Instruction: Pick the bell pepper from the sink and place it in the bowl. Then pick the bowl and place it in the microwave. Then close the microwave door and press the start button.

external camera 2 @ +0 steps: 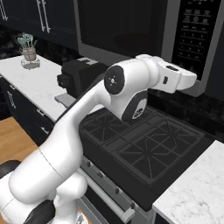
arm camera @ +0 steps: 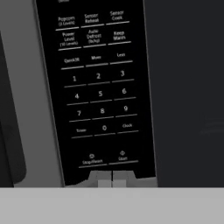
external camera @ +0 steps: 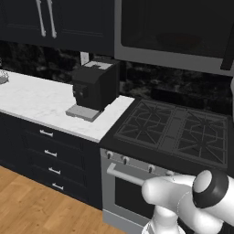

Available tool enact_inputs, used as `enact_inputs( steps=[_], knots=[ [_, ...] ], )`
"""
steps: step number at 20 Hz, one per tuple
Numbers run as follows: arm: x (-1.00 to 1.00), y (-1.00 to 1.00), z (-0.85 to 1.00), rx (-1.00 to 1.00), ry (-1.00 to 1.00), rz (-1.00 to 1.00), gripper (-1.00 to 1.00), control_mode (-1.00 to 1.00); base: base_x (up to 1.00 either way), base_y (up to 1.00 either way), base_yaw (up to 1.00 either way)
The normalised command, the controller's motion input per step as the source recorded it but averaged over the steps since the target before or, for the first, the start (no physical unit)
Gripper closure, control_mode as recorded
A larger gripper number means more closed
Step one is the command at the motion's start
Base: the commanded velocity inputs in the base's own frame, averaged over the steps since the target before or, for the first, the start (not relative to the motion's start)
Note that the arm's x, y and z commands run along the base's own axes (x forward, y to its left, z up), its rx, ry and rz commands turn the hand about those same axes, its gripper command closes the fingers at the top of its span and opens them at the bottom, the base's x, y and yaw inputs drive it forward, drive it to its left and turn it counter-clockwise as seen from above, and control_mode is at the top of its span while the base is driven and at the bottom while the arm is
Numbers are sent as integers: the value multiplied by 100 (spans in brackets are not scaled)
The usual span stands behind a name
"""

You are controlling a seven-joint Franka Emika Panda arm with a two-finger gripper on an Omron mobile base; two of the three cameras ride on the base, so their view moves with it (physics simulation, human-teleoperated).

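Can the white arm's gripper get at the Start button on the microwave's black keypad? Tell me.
Probably yes. The shut gripper sits right below the Start button on the black keypad, with nothing between them. The microwave door looks closed.

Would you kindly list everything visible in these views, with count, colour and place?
microwave: one, dark front, above the stove
microwave door: one, dark glass, closed
keypad: one, black with white labels, on the microwave's right side
stove: one, black grates, beside the counter
coffee machine: one, black, on the counter
counter: white marble, left of the stove
potted plant: one, green, far end of the counter
gripper: one, shut, below the start button
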Motion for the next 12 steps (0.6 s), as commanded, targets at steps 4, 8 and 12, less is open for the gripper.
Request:
enact_inputs(
  steps=[4, 8, 12],
  knots=[
    [18, -21, -9, 0, 0, 0, 100, -100, 0, 0, 0],
    [24, -9, -7, 0, 1, 0, 100, -100, 0, 0, 0],
    [25, -6, -18, 0, 2, 1, 100, -100, 0, 0, 0]
  ],
)
